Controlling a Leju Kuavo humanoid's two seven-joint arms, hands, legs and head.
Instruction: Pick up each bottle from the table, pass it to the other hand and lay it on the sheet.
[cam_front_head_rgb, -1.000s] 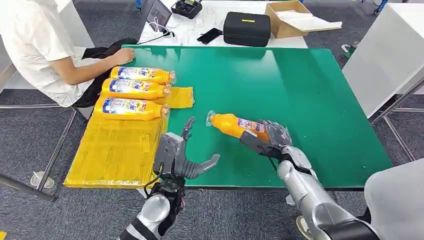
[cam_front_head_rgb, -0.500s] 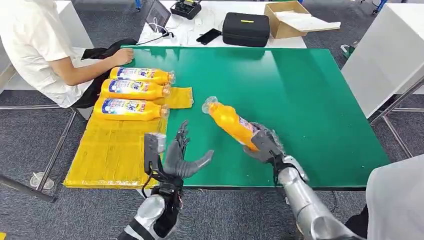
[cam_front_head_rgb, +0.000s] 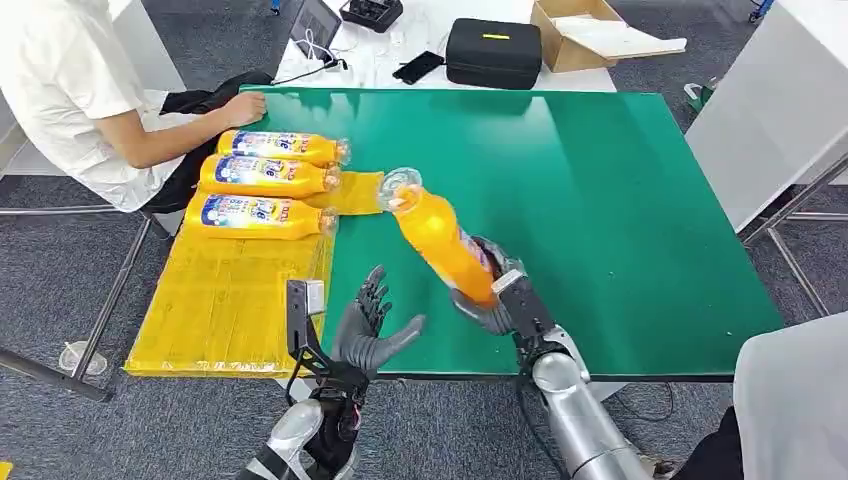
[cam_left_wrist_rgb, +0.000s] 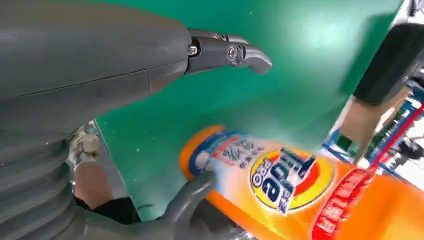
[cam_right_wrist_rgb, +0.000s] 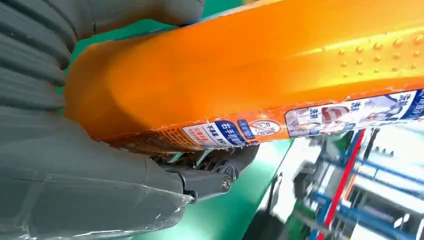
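— Right hand (cam_front_head_rgb: 497, 300) first, please: what does it hold?

— Its dark fingers are wrapped around the base end of an orange plastic detergent bottle with a blue and white label (cam_front_head_rgb: 440, 240). The bottle is lifted above the green table top (cam_front_head_rgb: 620, 200), not resting on it. In the right wrist view the orange body (cam_right_wrist_rgb: 250, 65) lies across the palm.

— And which way does the bottle point?

— The long axis is tilted. From the right hand it goes up and away, toward the robot's left, and the clear cap end is over the corner of the yellow plastic sheet (cam_front_head_rgb: 230, 300).

— The left hand (cam_front_head_rgb: 372, 328)?

— It holds nothing. The fingers are spread and the palm is turned toward the bottle. It is just beside the lower part of the bottle. I cannot tell if it touches; in the left wrist view the label (cam_left_wrist_rgb: 280, 175) is very close to the thumb.

— So the handover is next?

— I judge yes. The left hand is the nearer free one, and it must close on the middle of the body, across the long axis.

— What lies on the sheet?

— Three similar orange bottles (cam_front_head_rgb: 265, 180), side by side, at the far end near a seated person's hand (cam_front_head_rgb: 243, 107).
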